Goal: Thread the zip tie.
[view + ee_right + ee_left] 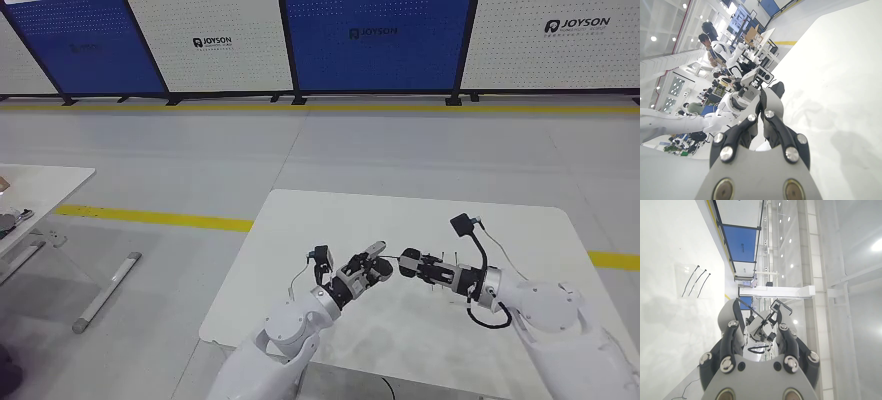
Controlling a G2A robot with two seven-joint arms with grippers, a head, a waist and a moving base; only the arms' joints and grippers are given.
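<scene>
Mid-threading, I reckon: right gripper pinches the zip tie, left gripper sits spread wide near it, so next means closing the left gripper on the tie.

Top camera is looking down on the table; both wrist cameras, well above it, are facing each other.

White-shelled left arm and right arm: glossy covers, black wrist sections. Left gripper and right gripper: grey palm plates, black linkage fingers, silver round-head screws. Thin black cable loops at the right wrist.
</scene>
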